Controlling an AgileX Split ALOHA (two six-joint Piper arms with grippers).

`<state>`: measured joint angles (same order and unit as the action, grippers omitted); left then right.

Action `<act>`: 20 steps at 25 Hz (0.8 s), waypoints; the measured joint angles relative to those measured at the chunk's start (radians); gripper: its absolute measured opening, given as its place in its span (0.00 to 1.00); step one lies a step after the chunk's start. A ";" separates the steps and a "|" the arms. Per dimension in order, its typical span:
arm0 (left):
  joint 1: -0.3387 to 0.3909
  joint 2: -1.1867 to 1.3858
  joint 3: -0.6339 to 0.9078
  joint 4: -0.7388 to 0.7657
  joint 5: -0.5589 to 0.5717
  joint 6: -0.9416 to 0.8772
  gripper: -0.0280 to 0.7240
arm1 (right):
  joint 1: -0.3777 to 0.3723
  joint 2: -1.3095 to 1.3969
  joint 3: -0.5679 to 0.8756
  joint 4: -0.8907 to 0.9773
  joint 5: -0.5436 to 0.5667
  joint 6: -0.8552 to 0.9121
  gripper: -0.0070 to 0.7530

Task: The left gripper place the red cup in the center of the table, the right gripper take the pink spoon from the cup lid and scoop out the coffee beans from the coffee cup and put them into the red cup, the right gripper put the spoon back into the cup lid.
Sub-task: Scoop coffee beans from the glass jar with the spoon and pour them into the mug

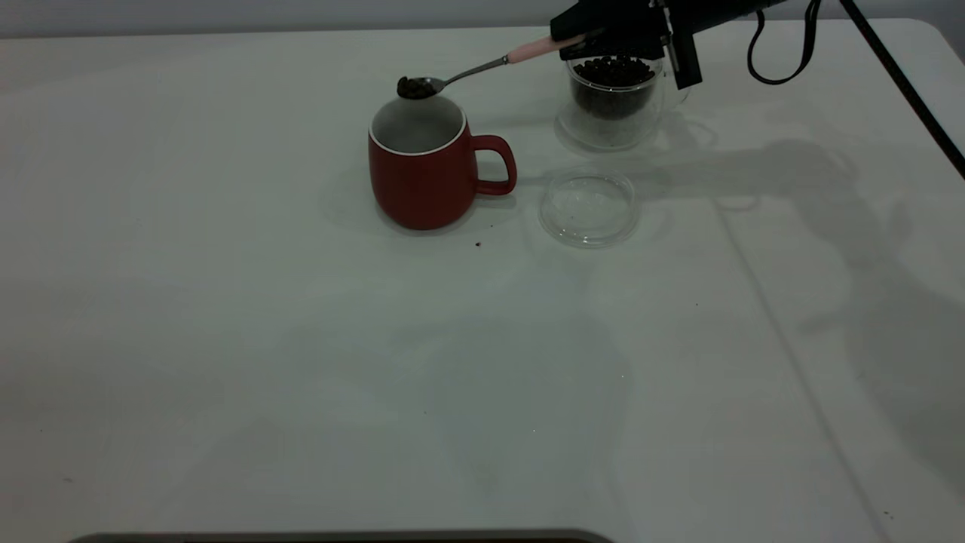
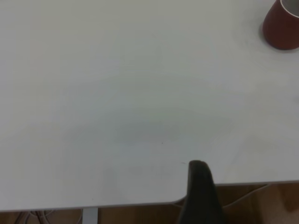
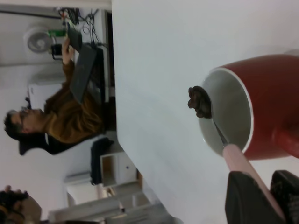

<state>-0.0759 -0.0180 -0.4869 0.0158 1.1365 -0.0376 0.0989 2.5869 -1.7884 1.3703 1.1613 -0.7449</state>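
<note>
The right claw (image 1: pixel 577 41) was closed on the pink handle of the spoon (image 1: pixel 482 69), hanging above the glass coffee cup (image 1: pixel 614 102), which stood toward the far side of the desk (image 1: pixel 301 362) and held dark coffee beans (image 1: pixel 612 72). The spoon reached out from the claw toward the red cup (image 1: pixel 422 162), its bowl loaded with a small heap of beans (image 1: pixel 415 87) and poised just over the far rim of that cup; the right wrist view showed the same heap (image 3: pixel 200 101) at the edge of the cup's white interior. The red cup stood upright near the middle of the desk, handle turned toward the clear cup lid (image 1: pixel 588 207), which lay flat just beside it. One loose bean (image 1: pixel 478 243) lay on the desk near the red cup's base. Of the left claw (image 2: pixel 200 186) only a dark tip showed at the desk's edge, well apart from the red cup; whether it was wide or narrow I cannot tell.
</note>
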 joint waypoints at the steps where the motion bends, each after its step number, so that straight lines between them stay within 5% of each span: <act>1: 0.000 0.000 0.000 0.000 0.000 0.000 0.82 | 0.000 0.000 0.000 -0.004 0.000 -0.020 0.15; 12: 0.000 0.000 0.000 0.000 0.000 0.000 0.82 | 0.000 0.000 0.000 -0.036 -0.039 -0.554 0.15; 20: 0.000 0.000 0.000 0.000 0.000 0.000 0.82 | 0.000 -0.010 0.000 -0.057 -0.042 -0.594 0.15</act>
<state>-0.0759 -0.0180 -0.4869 0.0158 1.1365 -0.0376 0.0989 2.5773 -1.7884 1.3129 1.1191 -1.3385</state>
